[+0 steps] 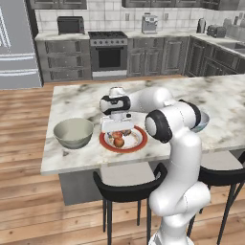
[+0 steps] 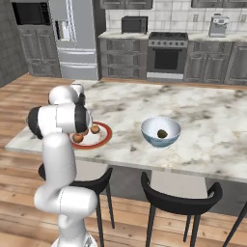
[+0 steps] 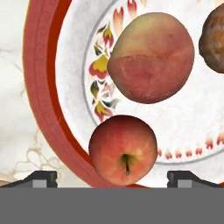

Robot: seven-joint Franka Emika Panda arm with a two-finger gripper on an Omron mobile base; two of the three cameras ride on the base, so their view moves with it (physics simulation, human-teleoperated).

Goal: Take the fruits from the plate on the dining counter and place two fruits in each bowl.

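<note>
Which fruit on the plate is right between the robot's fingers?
The red apple with the stem, near the plate's red rim. It sits between the open fingers; the bigger peach-like fruit and the brown one lie farther off.

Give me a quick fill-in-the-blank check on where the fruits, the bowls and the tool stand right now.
1. The plate still carries ____ fruits.
2. The dark green fruit already lies in the ____ bowl.
3. The grey bowl holds ____ fruit so far.
4. The tool hangs over the apple with its jaws ____.

Missing words: three; blue-white; no; open
</note>
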